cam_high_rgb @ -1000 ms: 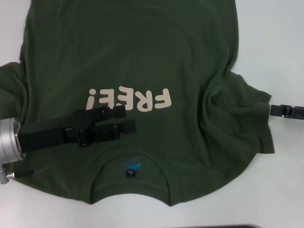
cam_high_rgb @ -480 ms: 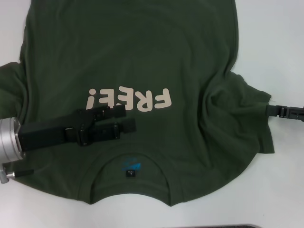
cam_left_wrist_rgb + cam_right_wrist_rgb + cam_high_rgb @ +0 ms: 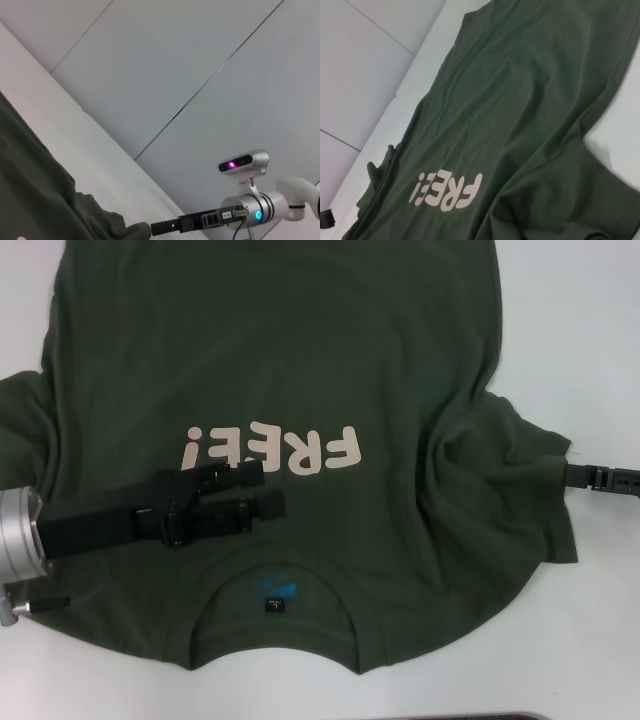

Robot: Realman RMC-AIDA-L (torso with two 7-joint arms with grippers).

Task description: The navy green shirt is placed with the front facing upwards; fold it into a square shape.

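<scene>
From the head view, the navy green shirt lies front-up on the white worktop, with the left claw parted, gripping nothing, over the chest just under the lettering. The right claw sits at the sleeve edge, can't tell its grip. Left wrist view shows that right claw touching bunched sleeve cloth, and the right wrist view is mostly shirt.

The light is soft and even, and it seems to come from above. The white counter looks bright but has no hard glare. The big dark olive-green cotton T-shirt looks very dark, so its folds show only as faint shadows. The cream block letters stand out clearly. In the left wrist view the far robot arm has small glowing pink and blue lights and looks a little soft.
</scene>
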